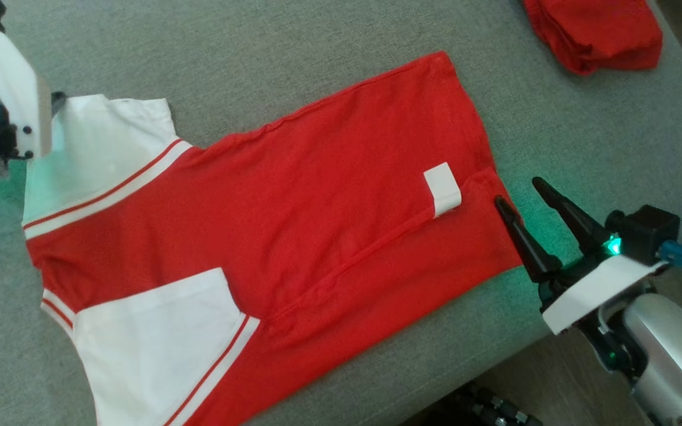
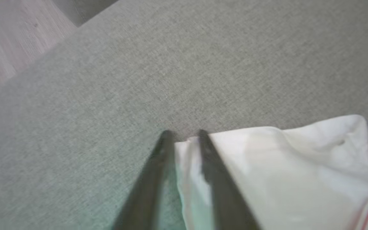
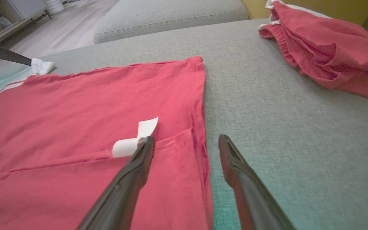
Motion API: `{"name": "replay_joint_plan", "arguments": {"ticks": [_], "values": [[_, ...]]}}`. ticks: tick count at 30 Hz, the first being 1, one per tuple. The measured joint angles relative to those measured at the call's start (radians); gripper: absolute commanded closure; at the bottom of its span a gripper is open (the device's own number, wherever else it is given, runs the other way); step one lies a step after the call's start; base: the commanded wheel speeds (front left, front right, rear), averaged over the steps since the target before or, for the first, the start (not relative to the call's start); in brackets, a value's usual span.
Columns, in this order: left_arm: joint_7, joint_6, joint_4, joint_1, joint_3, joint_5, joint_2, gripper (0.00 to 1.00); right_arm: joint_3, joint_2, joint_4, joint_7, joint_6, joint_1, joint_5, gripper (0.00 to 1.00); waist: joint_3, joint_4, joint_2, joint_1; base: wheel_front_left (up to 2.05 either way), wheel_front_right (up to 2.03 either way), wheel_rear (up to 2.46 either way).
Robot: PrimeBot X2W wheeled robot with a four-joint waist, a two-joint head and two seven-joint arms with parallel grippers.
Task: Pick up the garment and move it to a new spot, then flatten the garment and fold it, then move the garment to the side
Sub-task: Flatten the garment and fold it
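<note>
A red garment [image 1: 317, 225] with white sleeves lies spread flat on the grey cushion [image 1: 317, 53], its hem toward the right. My left gripper [image 2: 184, 134] is at the far corner of the upper white sleeve [image 2: 283, 166]. Its jaws stand a narrow gap apart, with the sleeve's edge lying between them on the cushion. My right gripper [image 1: 517, 191] is open at the hem. One finger rests over the red cloth beside a white label [image 3: 133, 140], and the other finger [image 3: 235, 159] is over bare cushion.
A second red garment [image 1: 595, 32] lies bunched at the far right corner of the cushion. The cushion's front edge [image 1: 495, 367] runs diagonally at lower right, with floor beyond. Bare cushion surrounds the spread garment at the back.
</note>
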Motion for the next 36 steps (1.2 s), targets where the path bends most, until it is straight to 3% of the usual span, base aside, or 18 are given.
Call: {"name": "replay_joint_plan", "arguments": {"ticks": [6,11,17,23,28,36], "values": [[0.034,-0.009,0.001,-0.002,-0.001,-0.026,-0.021,1.0,-0.02,-0.021,0.028,0.0,0.0,-0.001,-0.009,0.0,-0.014,0.02,0.0,0.0,0.0,0.0,0.0],[-0.048,-0.017,-0.029,0.006,-0.001,-0.049,-0.031,1.0,-0.035,-0.025,0.035,0.003,0.0,-0.028,-0.018,0.0,-0.037,0.044,0.0,0.0,0.0,0.0,0.0],[-0.079,-0.019,-0.105,0.021,-0.019,-0.104,-0.042,1.0,-0.04,-0.021,0.09,0.115,0.0,-0.117,0.024,0.0,-0.076,0.08,0.0,-0.0001,0.0,0.0,0.0],[-0.093,-0.024,-0.173,0.036,-0.062,-0.137,-0.023,1.0,-0.032,0.015,0.199,0.262,0.0,-0.23,0.075,0.0,-0.1,0.117,0.0,-0.0001,0.0,0.0,0.0],[-0.096,-0.026,-0.215,0.036,-0.096,-0.158,-0.006,1.0,-0.007,0.058,0.367,0.388,0.0,-0.393,0.052,0.0,-0.104,0.149,0.0,-0.0001,0.0,0.0,0.0],[-0.106,-0.026,-0.248,0.009,-0.152,-0.177,-0.006,1.0,0.024,0.162,0.616,0.429,0.0,-0.568,0.026,0.0,-0.079,0.194,0.0,0.0,0.0,0.0,0.0]]}}
